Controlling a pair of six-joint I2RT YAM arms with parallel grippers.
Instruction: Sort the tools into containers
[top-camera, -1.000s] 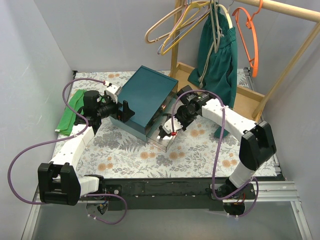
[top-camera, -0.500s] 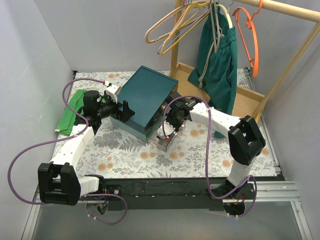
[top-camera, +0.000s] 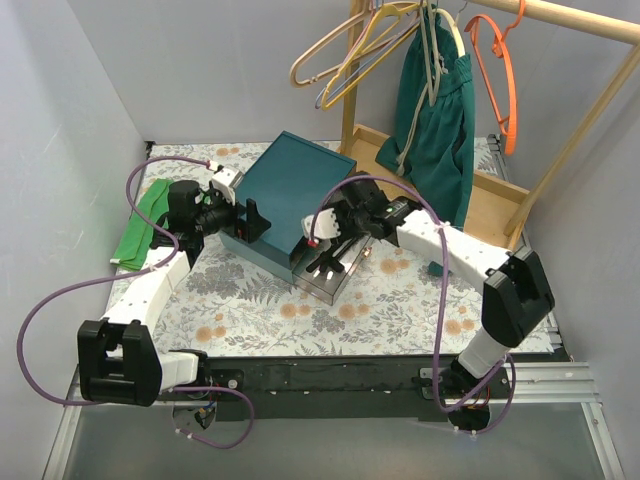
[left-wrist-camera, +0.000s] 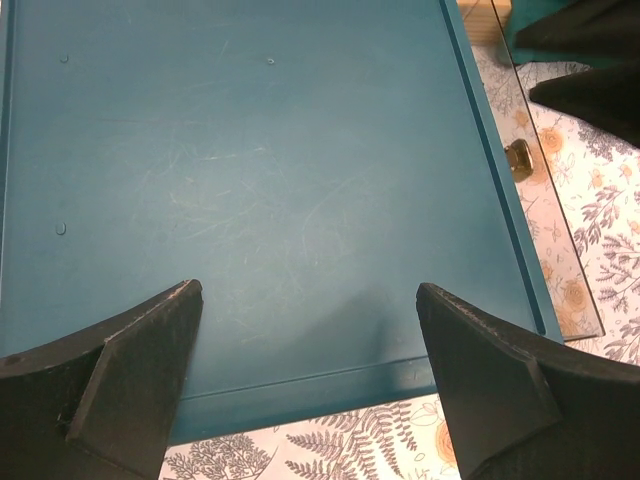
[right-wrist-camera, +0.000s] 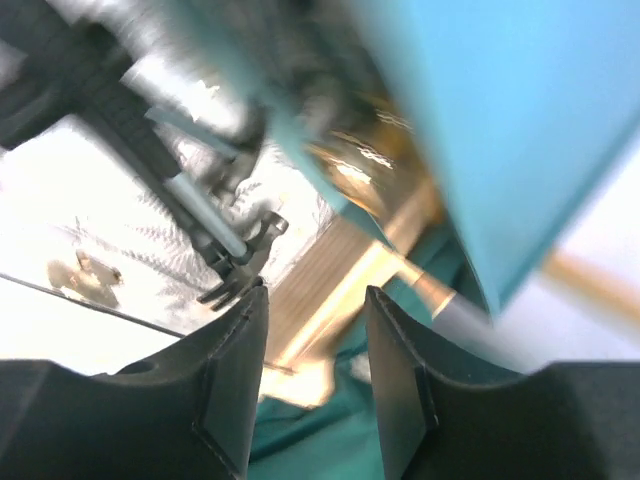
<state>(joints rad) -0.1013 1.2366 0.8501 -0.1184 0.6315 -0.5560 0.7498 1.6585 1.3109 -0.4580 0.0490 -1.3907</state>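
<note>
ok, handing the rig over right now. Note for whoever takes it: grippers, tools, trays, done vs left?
Left gripper: open, empty, over the teal box lid at its left edge.
Right gripper: open, nothing between the fingers (view blurred), at the box front above the pulled-out clear tray.
Tools: a hammer and other dark tools appear to lie in that tray.
Done: some tools are in the tray.
Left: no loose tools visible on the table; other trays not visible; tray not pushed in.
</note>
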